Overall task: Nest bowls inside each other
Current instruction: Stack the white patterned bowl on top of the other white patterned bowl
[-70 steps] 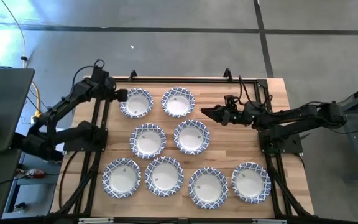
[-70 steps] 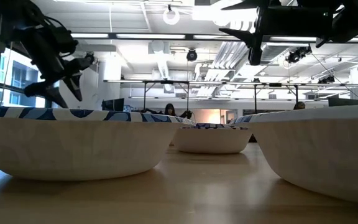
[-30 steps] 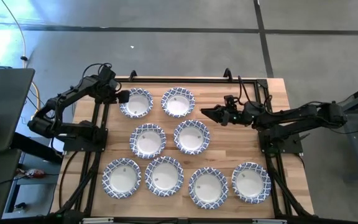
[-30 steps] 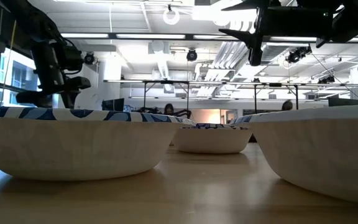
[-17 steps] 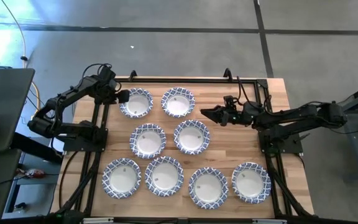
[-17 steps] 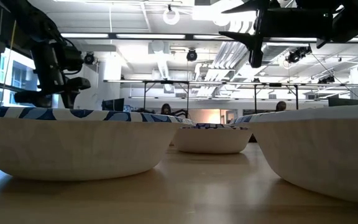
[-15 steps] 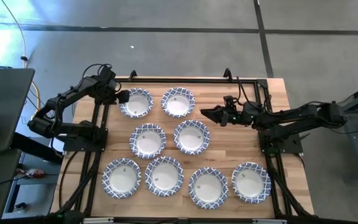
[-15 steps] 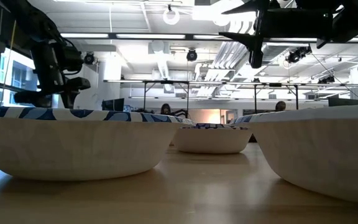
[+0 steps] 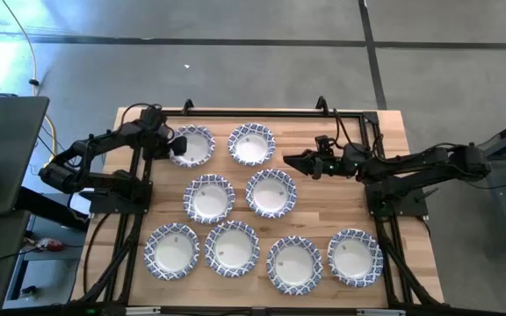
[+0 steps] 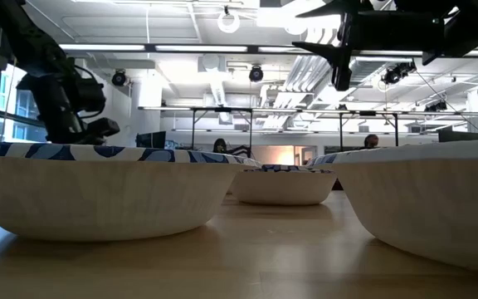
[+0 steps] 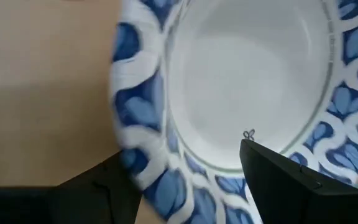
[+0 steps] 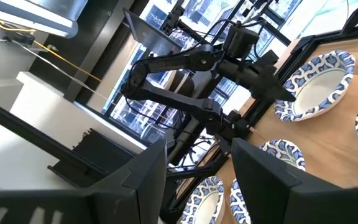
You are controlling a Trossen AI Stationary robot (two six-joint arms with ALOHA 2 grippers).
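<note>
Several blue-and-white rimmed bowls sit apart on the wooden table (image 9: 341,202), each on its base: two in the far row, two in the middle, the rest along the near edge. My left gripper (image 9: 170,145) is open and low at the left rim of the far-left bowl (image 9: 193,145). In the left wrist view (image 11: 182,152) one finger stands over the bowl's inside (image 11: 247,81) and the other outside the rim. My right gripper (image 9: 288,160) is open and empty, held high to the right of the far-right bowl (image 9: 251,145).
Black frame rails (image 9: 253,111) run along the table's far edge and down both sides past the arm bases. Bare wood lies at the table's right between the middle row and the right arm's base (image 9: 398,197). The near-row bowls (image 10: 98,187) fill the low view's foreground.
My left gripper has come down and a little toward the table's near edge, onto the far-left bowl's left rim. The bowls have stayed in place.
</note>
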